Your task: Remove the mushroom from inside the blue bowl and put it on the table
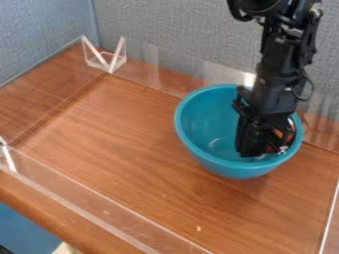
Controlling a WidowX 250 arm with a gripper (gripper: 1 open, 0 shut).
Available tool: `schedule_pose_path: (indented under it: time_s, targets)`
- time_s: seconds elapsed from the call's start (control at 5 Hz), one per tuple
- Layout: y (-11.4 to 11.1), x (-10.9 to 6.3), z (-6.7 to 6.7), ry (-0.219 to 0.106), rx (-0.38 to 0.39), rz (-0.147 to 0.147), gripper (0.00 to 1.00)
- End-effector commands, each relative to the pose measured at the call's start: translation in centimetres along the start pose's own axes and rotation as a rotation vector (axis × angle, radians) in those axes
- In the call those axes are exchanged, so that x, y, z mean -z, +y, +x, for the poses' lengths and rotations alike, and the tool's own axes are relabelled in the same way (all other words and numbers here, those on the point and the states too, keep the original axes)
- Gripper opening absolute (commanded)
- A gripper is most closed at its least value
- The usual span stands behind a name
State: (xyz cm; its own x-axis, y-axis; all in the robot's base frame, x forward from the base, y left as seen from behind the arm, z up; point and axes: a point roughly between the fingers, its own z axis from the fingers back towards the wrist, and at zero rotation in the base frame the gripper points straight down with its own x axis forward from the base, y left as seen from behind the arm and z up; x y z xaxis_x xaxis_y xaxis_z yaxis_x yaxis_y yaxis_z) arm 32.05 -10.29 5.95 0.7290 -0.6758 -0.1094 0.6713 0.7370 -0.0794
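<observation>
At the far left, a small clear acrylic bracket (103, 55) stands at the back corner, where the low transparent walls (40, 164) meet; these walls ring the reddish-brown, polished wood-grain surface (99, 119), probably so that nothing rolls off the edge. The middle of the surface is bare wood, which leaves plenty of room for setting something down.

Further right sits the large, round, glossy teal-blue plastic bowl (212, 134), close to the right-hand wall. The black robot arm (282, 60) drops almost straight down into it from above — a sensible approach for a deep bowl with steep sides. Its fingers (261, 147) are low inside the right half of the bowl and parted. A reddish patch shows right at the fingers, likely the cap of the small toy mushroom (272, 132), but the dark hardware hides most of it, so whether it is actually gripped cannot be told. The mushroom therefore appears to be inside the bowl, not on the surface.

No brand, label or writing can be read anywhere.
</observation>
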Motion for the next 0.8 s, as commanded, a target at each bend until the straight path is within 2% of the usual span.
schedule_pose_path:
  time_s: [0.0,0.4,0.6]
  targets:
    - [1.0,-2.8,-0.8,-0.081,0.004,0.042,0.00]
    - [0.3,-2.2,-1.2,-0.091,0.028,0.053,0.00]
    - [-0.1,-2.8,-1.0,-0.099,0.016,0.056,0.00]
